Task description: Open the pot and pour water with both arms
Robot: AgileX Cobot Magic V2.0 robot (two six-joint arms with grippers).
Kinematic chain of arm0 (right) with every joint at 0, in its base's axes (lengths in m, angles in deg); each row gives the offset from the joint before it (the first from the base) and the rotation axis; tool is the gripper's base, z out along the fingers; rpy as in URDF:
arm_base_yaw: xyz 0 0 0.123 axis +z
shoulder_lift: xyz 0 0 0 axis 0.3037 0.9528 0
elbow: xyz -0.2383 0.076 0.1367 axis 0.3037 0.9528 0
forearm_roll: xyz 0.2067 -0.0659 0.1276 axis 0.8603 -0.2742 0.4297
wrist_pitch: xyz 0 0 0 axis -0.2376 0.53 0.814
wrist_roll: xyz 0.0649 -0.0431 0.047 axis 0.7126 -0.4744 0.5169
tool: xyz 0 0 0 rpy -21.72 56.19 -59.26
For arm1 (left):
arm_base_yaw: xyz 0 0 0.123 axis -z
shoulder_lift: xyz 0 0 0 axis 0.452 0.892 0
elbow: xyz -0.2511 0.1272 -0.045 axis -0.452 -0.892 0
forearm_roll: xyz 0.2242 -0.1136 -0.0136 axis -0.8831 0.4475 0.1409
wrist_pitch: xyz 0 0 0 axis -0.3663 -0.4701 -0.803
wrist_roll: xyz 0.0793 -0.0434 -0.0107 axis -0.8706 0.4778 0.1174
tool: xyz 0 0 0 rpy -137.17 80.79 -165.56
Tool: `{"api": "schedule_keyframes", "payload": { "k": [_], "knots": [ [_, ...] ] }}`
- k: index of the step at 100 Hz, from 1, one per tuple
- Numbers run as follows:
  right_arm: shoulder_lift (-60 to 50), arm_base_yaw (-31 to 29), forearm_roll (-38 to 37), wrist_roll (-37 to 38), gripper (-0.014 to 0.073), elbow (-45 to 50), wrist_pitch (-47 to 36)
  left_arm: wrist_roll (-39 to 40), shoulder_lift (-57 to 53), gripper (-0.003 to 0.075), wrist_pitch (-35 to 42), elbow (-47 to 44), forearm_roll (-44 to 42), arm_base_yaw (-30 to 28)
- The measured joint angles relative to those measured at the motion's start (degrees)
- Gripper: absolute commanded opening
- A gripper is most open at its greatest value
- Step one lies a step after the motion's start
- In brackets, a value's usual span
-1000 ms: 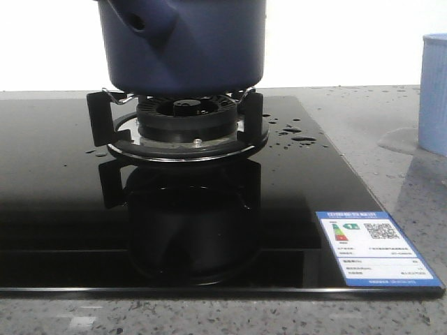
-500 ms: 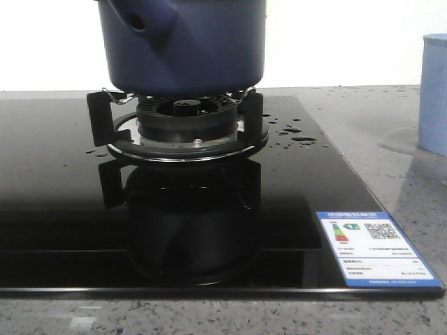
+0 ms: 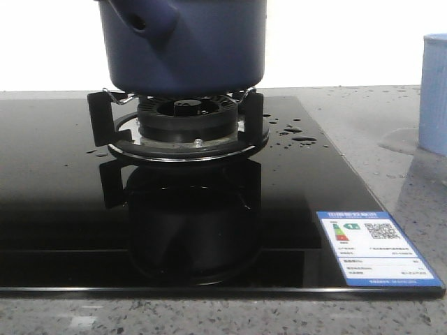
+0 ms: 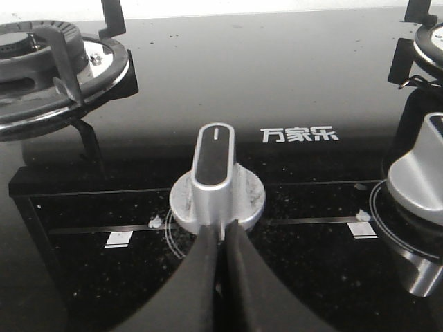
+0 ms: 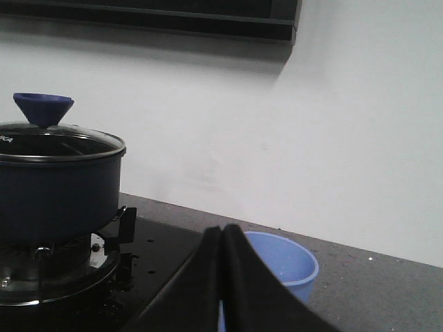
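Only the right wrist view shows the pot (image 5: 59,183) lidded (glass lid (image 5: 55,135)).

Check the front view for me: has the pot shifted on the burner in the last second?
No. The pot sits in the same spot over the burner ring, and its side stub lines up as before with the left pot support.

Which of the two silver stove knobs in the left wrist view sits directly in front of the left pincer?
The knob seen whole, near the white brand lettering, sits just beyond the shut left pincer. The other knob is off to the side, cut by the frame edge.
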Motion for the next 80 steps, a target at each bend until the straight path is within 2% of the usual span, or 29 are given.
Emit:
{"api": "schedule_keyframes", "payload": {
  "k": [80],
  "knots": [
    [0.0,0.0,0.2,0.0,-0.0074,1.21,1.32,0.0,0.0,-0.0019,-0.04,0.0,0.34,-0.05]
  ]
}}
